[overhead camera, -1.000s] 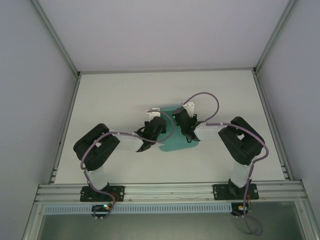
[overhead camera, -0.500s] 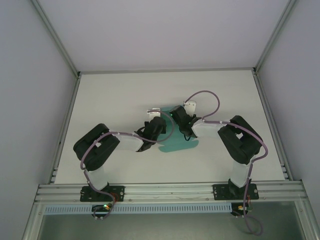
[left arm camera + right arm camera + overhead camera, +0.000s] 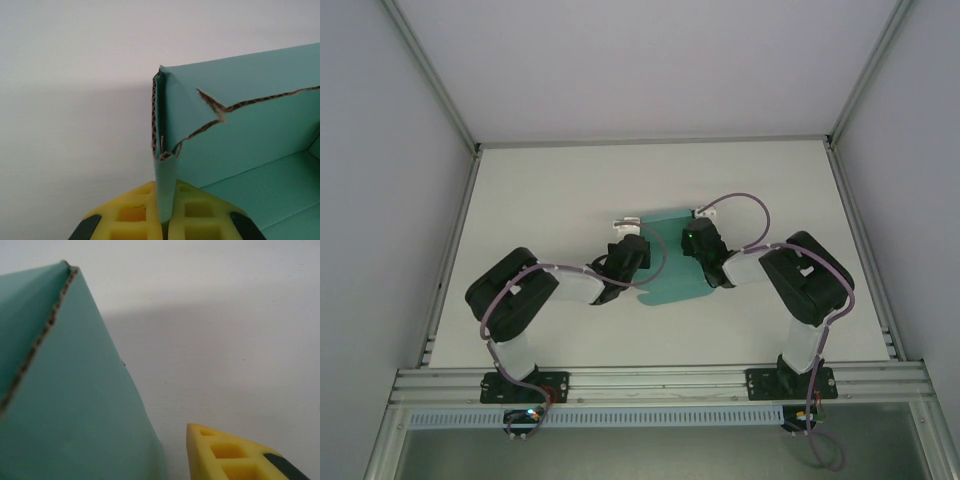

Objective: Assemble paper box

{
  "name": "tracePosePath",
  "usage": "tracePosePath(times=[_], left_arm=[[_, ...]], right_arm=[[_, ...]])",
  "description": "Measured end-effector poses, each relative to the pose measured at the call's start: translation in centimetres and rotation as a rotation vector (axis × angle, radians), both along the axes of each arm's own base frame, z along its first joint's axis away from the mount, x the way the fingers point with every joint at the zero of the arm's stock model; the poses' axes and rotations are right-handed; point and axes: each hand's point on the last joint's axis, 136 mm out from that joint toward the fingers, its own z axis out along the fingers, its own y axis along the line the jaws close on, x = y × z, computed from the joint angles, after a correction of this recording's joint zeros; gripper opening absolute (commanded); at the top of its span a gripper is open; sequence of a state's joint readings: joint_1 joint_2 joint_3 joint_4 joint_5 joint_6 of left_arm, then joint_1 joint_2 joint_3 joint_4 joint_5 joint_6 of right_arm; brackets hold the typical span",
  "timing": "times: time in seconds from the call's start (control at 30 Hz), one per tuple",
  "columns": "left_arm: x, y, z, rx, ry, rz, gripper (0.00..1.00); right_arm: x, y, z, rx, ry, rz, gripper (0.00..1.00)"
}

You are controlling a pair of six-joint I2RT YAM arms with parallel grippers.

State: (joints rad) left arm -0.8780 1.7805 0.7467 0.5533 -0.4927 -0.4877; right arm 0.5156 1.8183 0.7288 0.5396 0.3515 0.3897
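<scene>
White table inside a white-walled enclosure, with both arm bases on the near rail. Mid-table sits the paper box. It is teal card, part-folded, with at least one wall upright and rounded tabs lying toward the near edge.

The left gripper is pinched tight on a standing wall edge, a yellow pad on each side of the card. It grips just below a corner where a tucked flap shows a ragged corrugated edge.

The right gripper hangs over the box's far right part. Its wrist view gives one yellow finger beside a sloping teal panel and apart from it. The gripper is partly open, and no grip is visible.

The step is likely raising the right-side panel. To do it well, the left pinch should act as the anchor. The right finger should press low, near the crease, and swing the panel fully upright before tucking its tab into the corner. Pressing mid-panel would probably buckle the thin card or drag the box.
</scene>
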Motion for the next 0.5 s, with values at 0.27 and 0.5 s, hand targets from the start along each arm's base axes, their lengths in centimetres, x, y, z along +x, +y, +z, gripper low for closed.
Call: tracePosePath(times=[0.27,0.5], left_arm=[[0.3,0.6,-0.1,0.018,-0.001,0.011,0.00],[0.4,0.9,-0.1,0.025,-0.001,0.021,0.00]], right_arm=[[-0.4,0.3,0.8,-0.028,-0.010,0.085,0.61],[-2.4,1.6,4.4,0.045,-0.066,0.216,0.86]])
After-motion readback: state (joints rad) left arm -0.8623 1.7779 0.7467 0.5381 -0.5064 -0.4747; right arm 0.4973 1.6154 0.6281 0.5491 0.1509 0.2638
